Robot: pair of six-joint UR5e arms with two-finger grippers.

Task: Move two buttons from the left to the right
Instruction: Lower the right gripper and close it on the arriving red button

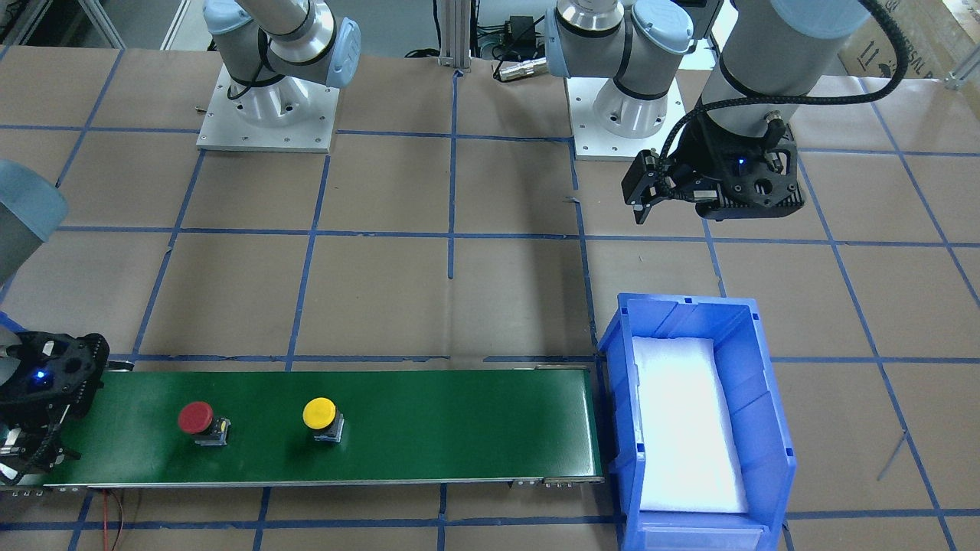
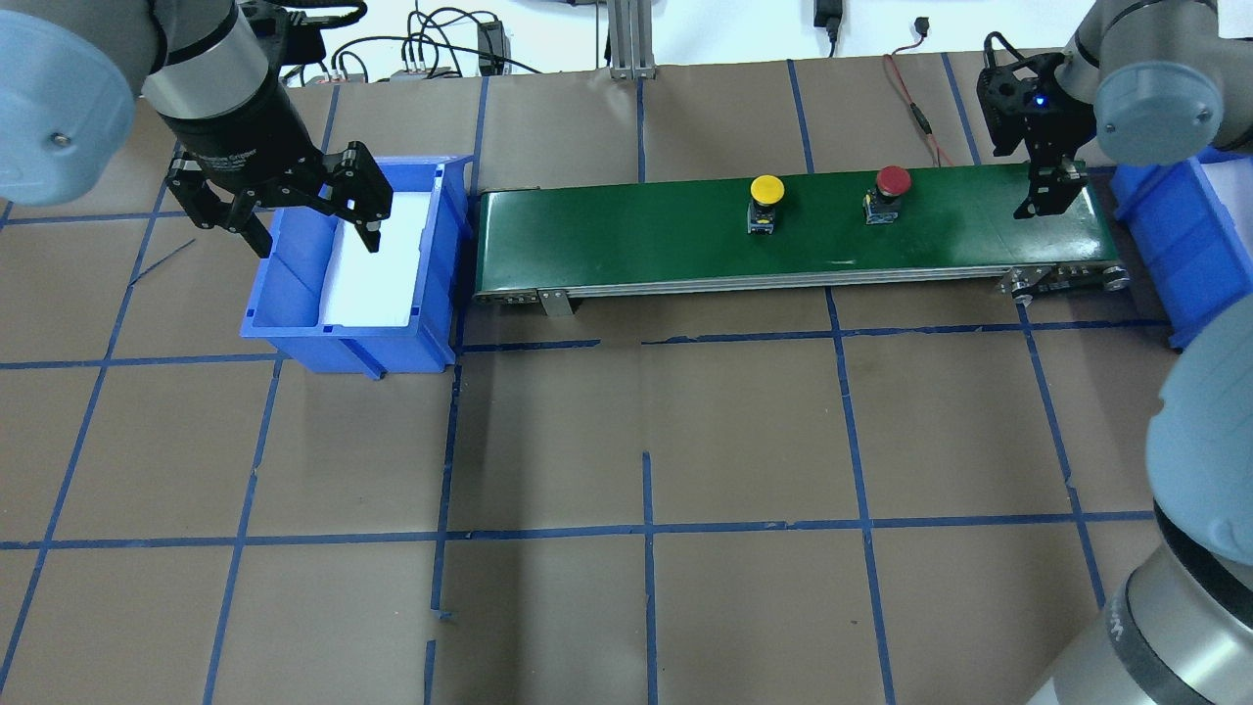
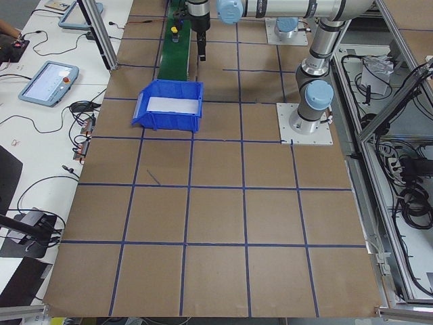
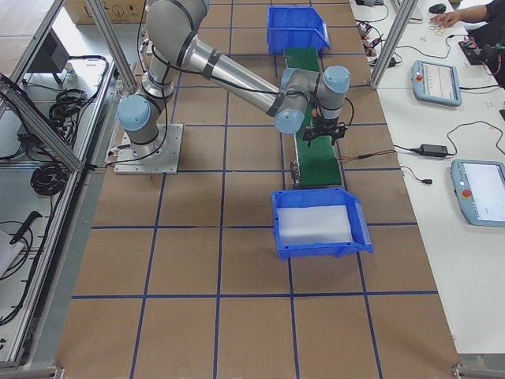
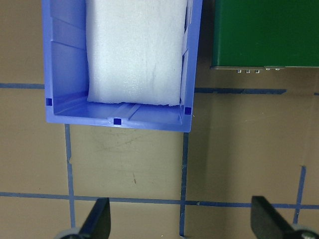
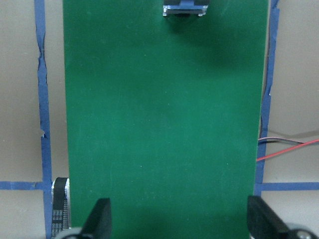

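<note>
Belt (image 1: 459, 428): red button (image 1: 196, 418) nearer right-arm end, yellow button (image 1: 319, 413) toward middle, apart | right gripper (image 6: 180, 218) spread wide, empty, over belt end | left gripper (image 5: 182, 221) spread wide, empty, over tabletop beside bin (image 1: 766, 428)

Bright, even light is falling from above in all 6 views, casting short, soft shadows. The white foam (image 1: 689, 436) in the blue bin (image 1: 766, 413) is blowing out to glare at the lower right of the front-facing view. The green belt (image 2: 636, 235) is catching a pale sheen at the right of the overhead view. In the right wrist view a dim shadow is spreading below the button (image 6: 184, 9) at the top edge, and the fingertips (image 6: 102, 219) at the bottom are looking soft.
</note>
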